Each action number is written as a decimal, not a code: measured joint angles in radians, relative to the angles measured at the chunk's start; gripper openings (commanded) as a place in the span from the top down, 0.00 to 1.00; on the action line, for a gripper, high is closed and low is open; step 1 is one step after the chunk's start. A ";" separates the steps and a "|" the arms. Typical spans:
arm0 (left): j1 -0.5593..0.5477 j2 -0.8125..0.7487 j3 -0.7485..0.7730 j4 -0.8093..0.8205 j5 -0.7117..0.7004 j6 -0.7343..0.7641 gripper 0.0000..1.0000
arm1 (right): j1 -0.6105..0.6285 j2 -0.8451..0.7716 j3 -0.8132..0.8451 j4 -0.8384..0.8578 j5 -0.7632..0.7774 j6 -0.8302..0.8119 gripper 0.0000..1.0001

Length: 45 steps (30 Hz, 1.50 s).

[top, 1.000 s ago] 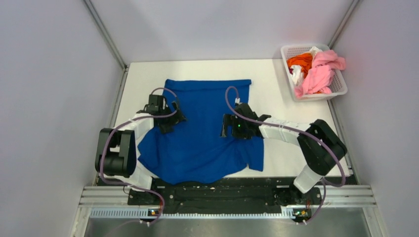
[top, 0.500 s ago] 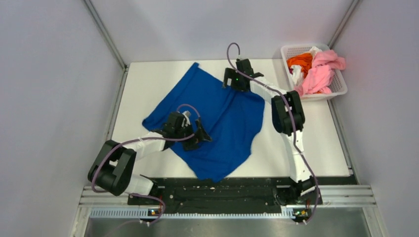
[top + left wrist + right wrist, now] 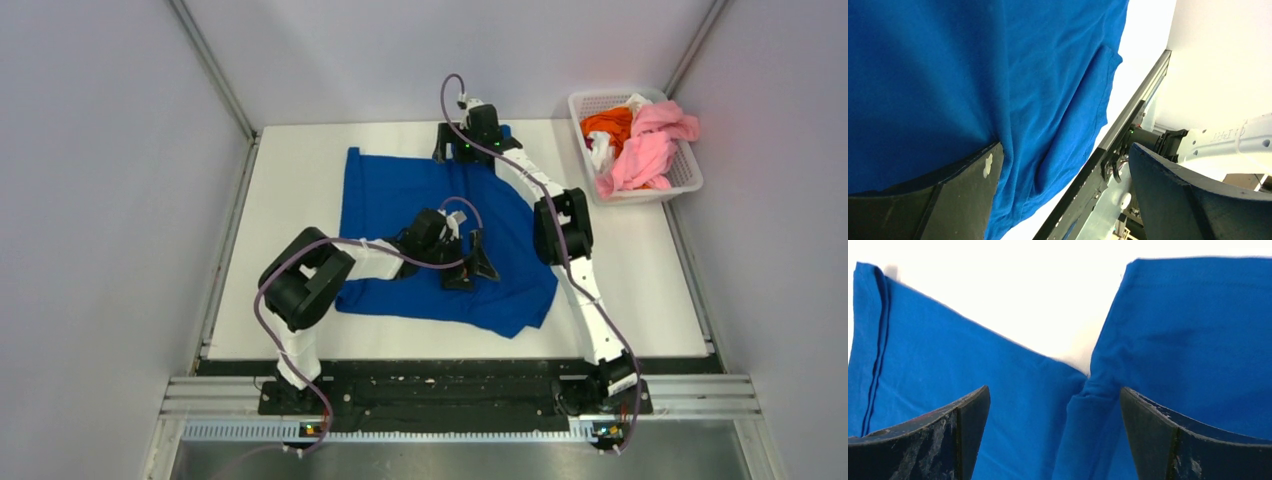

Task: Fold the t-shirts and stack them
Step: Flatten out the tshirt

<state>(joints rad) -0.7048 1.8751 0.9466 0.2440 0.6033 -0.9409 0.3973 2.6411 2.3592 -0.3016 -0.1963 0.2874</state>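
- Two arms reach out over a flat white table (image 3: 290, 180), and one royal blue cloth t-shirt (image 3: 400, 200) lies spread across its middle; no print or lettering shows on the visible side.
- The shirt's far edge runs close to the table's 12 o'clock side. Its near end is rumpled, with one corner pushed out toward 5 o'clock.
- The left gripper (image 3: 472, 264) sits over the shirt at about 4 o'clock from the cloth's centre, its arm crossing in from 7 o'clock.
- From the left wrist camera, the left gripper (image 3: 1065, 150) has its jaws spread wide. Blue cloth lies against one finger (image 3: 948, 195), while the other finger stands clear of it, and nothing is pinched between them.
- The right gripper (image 3: 466, 152) is at the shirt's 12 o'clock edge, its arm stretched long from 5 o'clock.
- From the right wrist camera, the right gripper (image 3: 1054, 392) is also wide open and holds nothing. Beneath it two blue panels meet in a crease, with bare table beyond them at 12 o'clock.
- A white plastic lattice basket (image 3: 650, 192) stands at the table's 2 o'clock corner, well apart from the blue shirt.
- Bundled inside it are a pink tee (image 3: 650, 145), an orange tee (image 3: 605, 125) and a white tee (image 3: 600, 152).
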 measured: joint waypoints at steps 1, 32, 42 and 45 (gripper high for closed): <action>-0.012 0.014 0.021 0.000 -0.004 -0.002 0.01 | 0.000 -0.001 0.006 0.001 0.002 -0.009 0.01; 0.264 -0.217 0.080 -0.581 -0.437 0.267 0.01 | 0.111 -1.146 -1.590 0.086 0.300 0.338 0.01; 0.352 -0.180 0.066 -0.611 -0.469 0.285 0.01 | 0.046 -1.182 -1.663 0.174 0.314 0.383 0.01; 0.361 -0.181 0.063 -0.611 -0.476 0.286 0.01 | 0.021 -1.198 -1.680 0.186 0.315 0.390 0.01</action>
<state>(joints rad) -0.3439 1.6943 1.0096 -0.3668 0.1268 -0.6552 0.4179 1.4429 0.6788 -0.1158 0.1184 0.6777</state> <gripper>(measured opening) 0.990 0.985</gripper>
